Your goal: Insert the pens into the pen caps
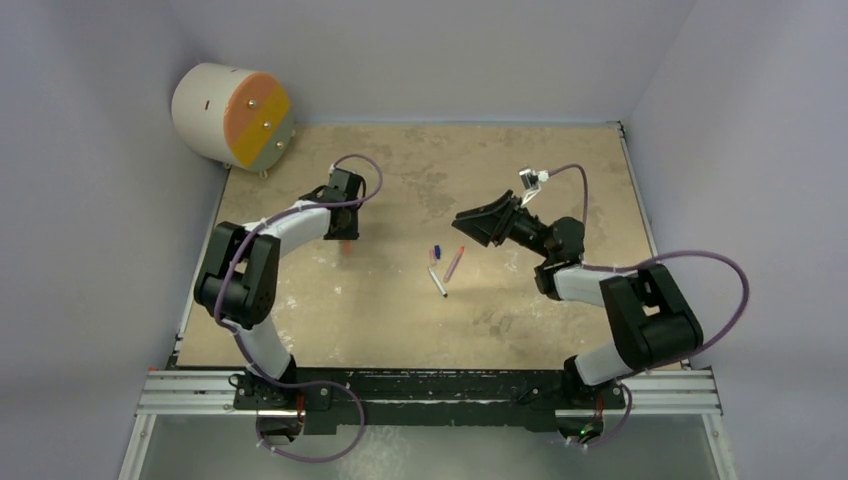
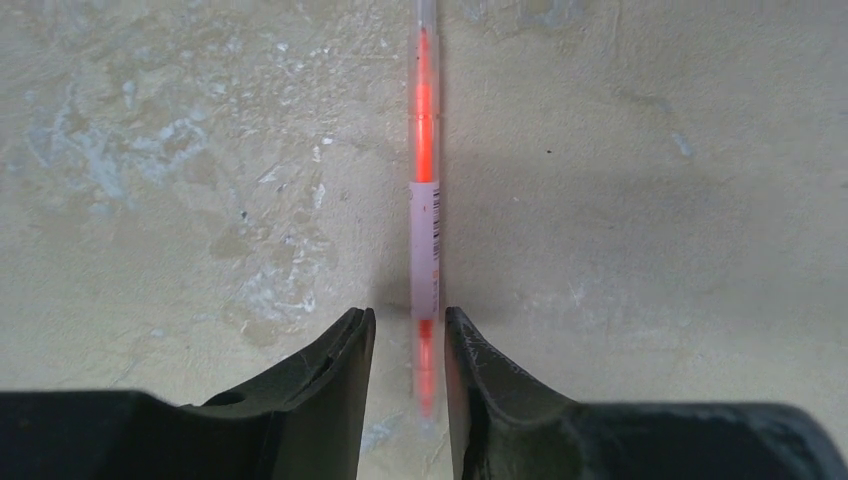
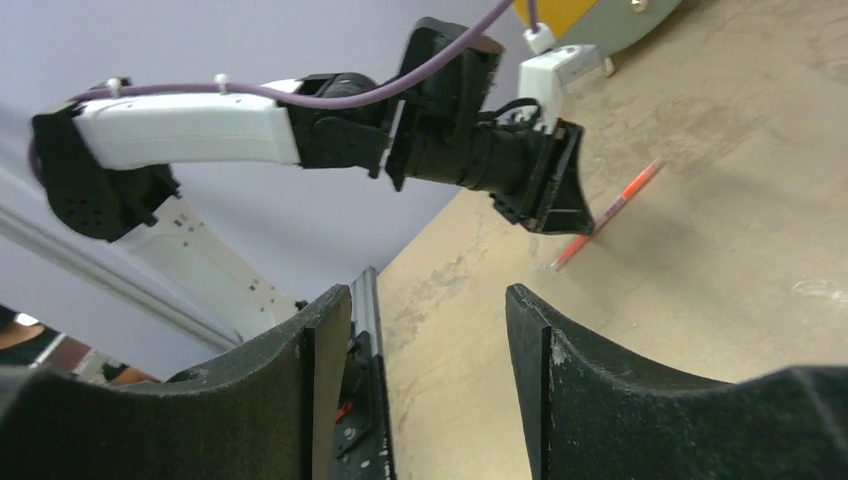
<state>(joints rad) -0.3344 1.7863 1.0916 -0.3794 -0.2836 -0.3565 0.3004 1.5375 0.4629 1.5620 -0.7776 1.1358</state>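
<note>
I see the orange-red pen [image 2: 424, 190] lying on the counter [image 2: 650, 200], running straight up the frame from between my slightly parted left fingers [image 2: 335, 375], touching neither; my right fingers [image 3: 590, 380] gape, empty.

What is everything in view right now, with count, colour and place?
Orange pen: one, orange-red with white label, on table between left arm's jaws.
White pen: one, white, dark tip, table centre.
Pink pen: one, pinkish-mauve, right of white pen.
Blue cap: one, dark blue, just beyond white pen.
Drum: one, white, orange-yellow face, far left corner.
Table: one, tan, scuffed.
Left arm: one, white-black, jaws slightly parted astride orange pen.
Right arm: one, white-black, jaws wide, empty, right of centre.
</note>
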